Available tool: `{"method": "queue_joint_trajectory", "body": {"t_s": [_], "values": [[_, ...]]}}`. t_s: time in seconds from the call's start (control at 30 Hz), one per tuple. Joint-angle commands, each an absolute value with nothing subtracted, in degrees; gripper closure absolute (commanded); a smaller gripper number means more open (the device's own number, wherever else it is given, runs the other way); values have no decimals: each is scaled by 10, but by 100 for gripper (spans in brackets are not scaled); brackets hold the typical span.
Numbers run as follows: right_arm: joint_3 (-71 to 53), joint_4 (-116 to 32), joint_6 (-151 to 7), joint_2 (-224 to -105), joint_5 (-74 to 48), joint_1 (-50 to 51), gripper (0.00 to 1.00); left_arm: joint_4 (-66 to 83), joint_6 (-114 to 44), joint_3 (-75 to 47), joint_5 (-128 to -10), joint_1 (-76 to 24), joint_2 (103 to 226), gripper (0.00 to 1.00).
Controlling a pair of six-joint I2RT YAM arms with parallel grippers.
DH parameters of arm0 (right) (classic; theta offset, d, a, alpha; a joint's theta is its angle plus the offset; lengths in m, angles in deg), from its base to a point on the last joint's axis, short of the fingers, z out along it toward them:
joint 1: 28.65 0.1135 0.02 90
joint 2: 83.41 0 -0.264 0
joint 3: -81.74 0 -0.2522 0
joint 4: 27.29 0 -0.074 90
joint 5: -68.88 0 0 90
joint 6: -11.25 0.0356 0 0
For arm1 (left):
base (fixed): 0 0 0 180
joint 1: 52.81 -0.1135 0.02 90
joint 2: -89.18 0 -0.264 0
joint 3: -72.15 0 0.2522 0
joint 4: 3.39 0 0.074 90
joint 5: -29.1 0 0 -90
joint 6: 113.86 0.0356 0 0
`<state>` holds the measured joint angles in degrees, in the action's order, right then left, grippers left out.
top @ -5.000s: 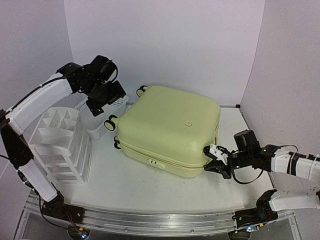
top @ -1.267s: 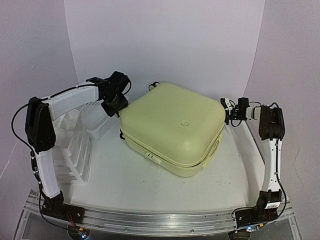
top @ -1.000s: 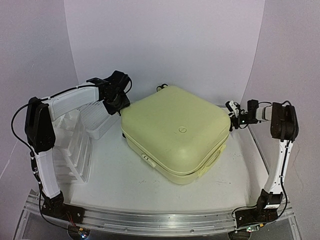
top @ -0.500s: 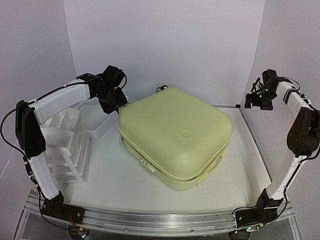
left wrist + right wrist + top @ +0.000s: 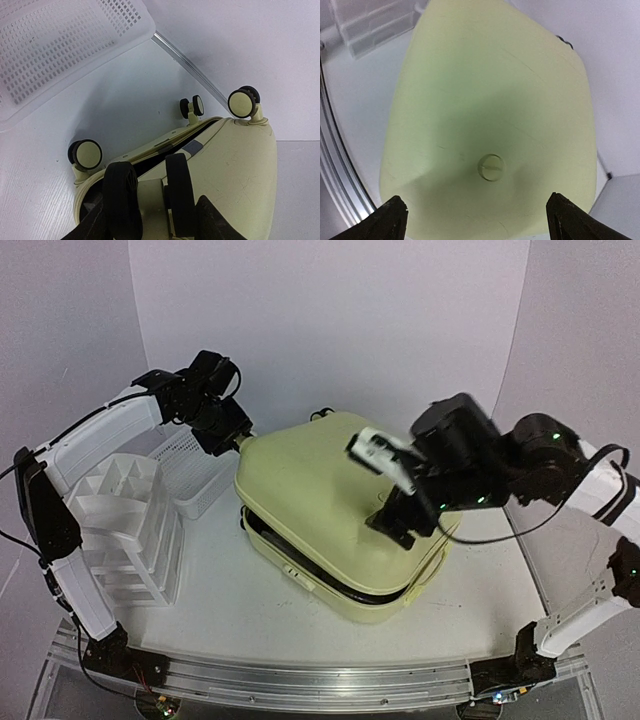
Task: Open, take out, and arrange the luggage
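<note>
The luggage (image 5: 320, 490) is a large pale yellow hard-shell suitcase lying flat mid-table. A dark gap shows between its two shells along the front and left. My left gripper (image 5: 236, 437) is at its back left corner, shut on a black-and-cream twin wheel (image 5: 150, 197) of the upper shell. In the left wrist view the two shells (image 5: 240, 165) stand apart, and other wheels (image 5: 87, 153) show beyond. My right gripper (image 5: 398, 522) hovers wide open over the lid (image 5: 490, 100), above its round emblem (image 5: 491, 167), and holds nothing.
A white mesh basket (image 5: 195, 465) stands right behind the luggage's left corner, close to my left gripper. A white drawer organiser (image 5: 125, 520) stands at the left edge. The back wall and right wall are close. Bare table (image 5: 230, 590) lies in front.
My right arm swung from the back right wall to above the lid. My left gripper rose slightly with the wheel, and a gap opened between the shells. The luggage had turned earlier.
</note>
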<state>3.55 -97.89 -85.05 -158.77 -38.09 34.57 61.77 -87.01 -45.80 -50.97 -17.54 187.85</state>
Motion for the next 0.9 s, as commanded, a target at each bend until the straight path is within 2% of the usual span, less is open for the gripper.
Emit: {"method": "queue_joint_trajectory", "body": {"t_s": [0.0, 0.2, 0.43, 0.77, 0.87], "values": [[119, -1011, -936, -1721, -707, 512, 2, 599, -866, -509, -570, -161, 1823, 96], [180, -999, -1028, -1879, -878, 583, 2, 599, -891, -522, -579, -163, 1826, 96], [235, -995, -1046, -2008, -926, 600, 2, 598, -903, -507, -572, -167, 1816, 96], [226, -976, -1060, -2042, -981, 571, 2, 598, -907, -500, -576, -175, 1805, 96], [231, -975, -1071, -2044, -1005, 561, 2, 598, -907, -493, -574, -176, 1801, 93]]}}
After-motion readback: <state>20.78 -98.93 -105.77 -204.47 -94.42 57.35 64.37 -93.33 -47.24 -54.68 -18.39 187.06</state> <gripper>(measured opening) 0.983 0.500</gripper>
